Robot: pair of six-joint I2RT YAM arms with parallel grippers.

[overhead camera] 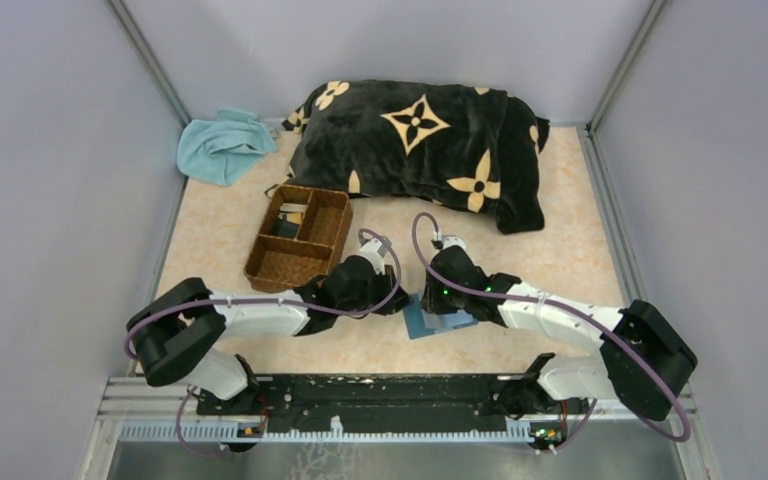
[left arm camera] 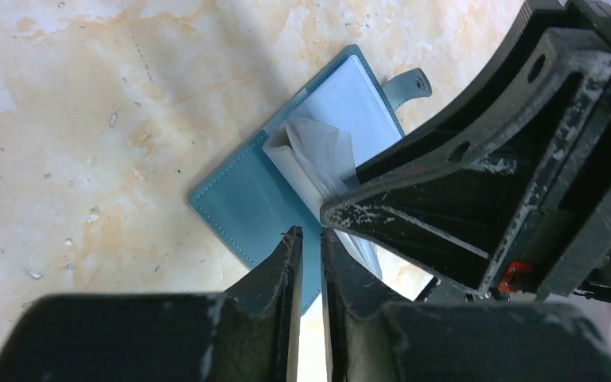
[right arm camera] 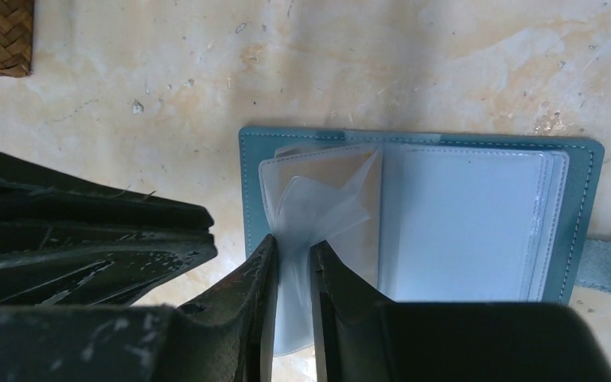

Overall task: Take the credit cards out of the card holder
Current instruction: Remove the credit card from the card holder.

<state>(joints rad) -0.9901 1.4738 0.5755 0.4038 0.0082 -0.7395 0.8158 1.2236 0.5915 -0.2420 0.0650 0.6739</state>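
Card holder (overhead camera: 430, 322), just one, lies open on the table (overhead camera: 580, 250) between the two arms. Both wrist views show the right gripper (right arm camera: 293, 251) pinching one clear sleeve (right arm camera: 318, 203). Left wrist view: left gripper (left arm camera: 308, 239) pressed nearly together at the teal cover's edge. Top view alone shows one pillow (overhead camera: 410, 160).

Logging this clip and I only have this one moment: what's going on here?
Both arms are working on the card holder, which lies open and flat on the table. The right gripper is pinched on one of its clear plastic sleeves, which stands crumpled up off the page. The left gripper, fingers nearly together, sits at the holder's edge; whether it presses the cover down is unclear. No card is plainly out yet.
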